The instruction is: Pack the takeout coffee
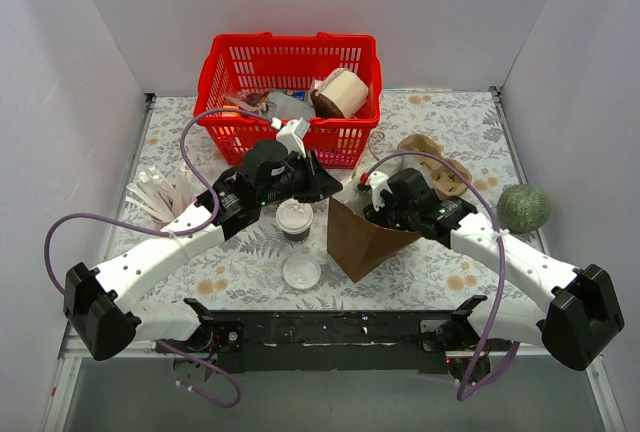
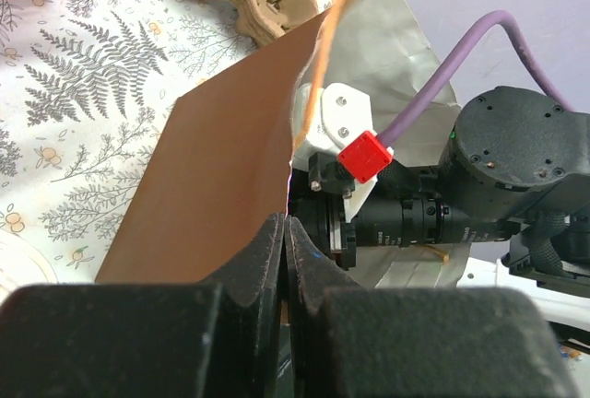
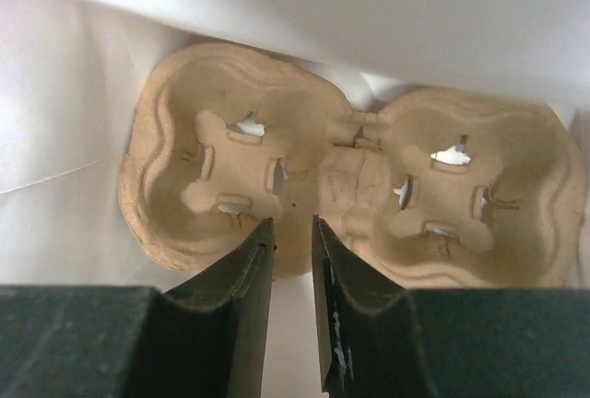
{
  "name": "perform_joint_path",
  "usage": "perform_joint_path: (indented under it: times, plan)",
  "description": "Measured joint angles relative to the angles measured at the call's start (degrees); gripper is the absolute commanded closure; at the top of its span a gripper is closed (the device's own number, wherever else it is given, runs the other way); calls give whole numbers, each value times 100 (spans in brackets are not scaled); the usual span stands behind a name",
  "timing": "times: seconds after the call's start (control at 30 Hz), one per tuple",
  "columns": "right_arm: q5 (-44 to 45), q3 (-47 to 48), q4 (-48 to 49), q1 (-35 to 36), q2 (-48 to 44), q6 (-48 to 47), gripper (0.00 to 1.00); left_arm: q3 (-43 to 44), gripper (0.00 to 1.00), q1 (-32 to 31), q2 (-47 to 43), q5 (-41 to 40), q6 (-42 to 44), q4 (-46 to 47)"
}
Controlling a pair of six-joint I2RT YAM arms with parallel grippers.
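Observation:
The takeout coffee point(image 1: 294, 220), a small dark cup with a white top, stands on the table left of the brown paper bag point(image 1: 352, 242). My left gripper point(image 2: 286, 223) is shut on the bag's upper edge point(image 2: 304, 57), with the brown wall to its left; from above the left gripper point(image 1: 322, 184) sits at the bag's back-left rim. My right gripper point(image 3: 292, 223) reaches down into the bag with its jaws a little apart and nothing between them, just above a tan pulp cup carrier point(image 3: 230, 131) lying on the white bag floor. Its tips are hidden from above.
A loose white lid point(image 1: 301, 272) lies in front of the cup. A red basket point(image 1: 230, 62) holding several items stands at the back. Another pulp carrier point(image 1: 440, 167) lies behind the bag, a green melon point(image 1: 524, 208) at the right, white straws point(image 1: 160, 195) at the left.

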Motion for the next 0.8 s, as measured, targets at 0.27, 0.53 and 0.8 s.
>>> perform_joint_path:
  times: [0.27,0.53,0.8]
  plan:
    - [-190,929,-282,-28,-223,389,62,0,100,-11,0,92,-15,83]
    - [-634,1185,-367,-28,-52,426,66,0,100,-11,-2,83,-15,61]
    - [-483,42,363,-9,170,350,66,-11,100,-26,-2,70,-42,-72]
